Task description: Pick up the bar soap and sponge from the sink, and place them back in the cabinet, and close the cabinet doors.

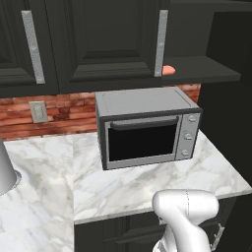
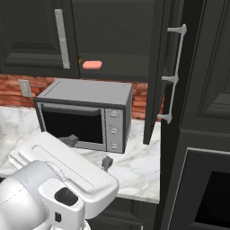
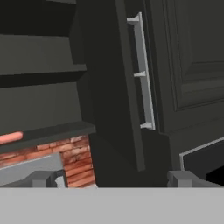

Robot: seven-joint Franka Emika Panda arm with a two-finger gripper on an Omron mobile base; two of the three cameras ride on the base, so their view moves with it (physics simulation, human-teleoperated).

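Observation:
The salmon-pink bar soap (image 2: 92, 64) lies on the lower shelf of the open dark cabinet (image 2: 117, 45), above the microwave; it also shows as the bar soap (image 1: 169, 70) and the bar soap (image 3: 9, 138). A tiny yellow speck (image 2: 80, 60) sits at the left door's edge; I cannot tell whether it is the sponge. The right cabinet door (image 2: 157, 72) stands swung out, edge-on, with its silver handle (image 3: 144, 74) on its outer face, toward the tall unit. My gripper (image 2: 88, 151) hangs open and empty in front of the microwave, below the shelf. The sink is out of view.
A grey microwave (image 1: 147, 128) stands on the white marble counter (image 1: 133, 189) under the cabinet. The left cabinet door (image 1: 108, 39) covers that half of the cabinet. A tall dark unit (image 2: 206, 134) rises at the right. A brick backsplash with an outlet (image 1: 38, 111) lies behind.

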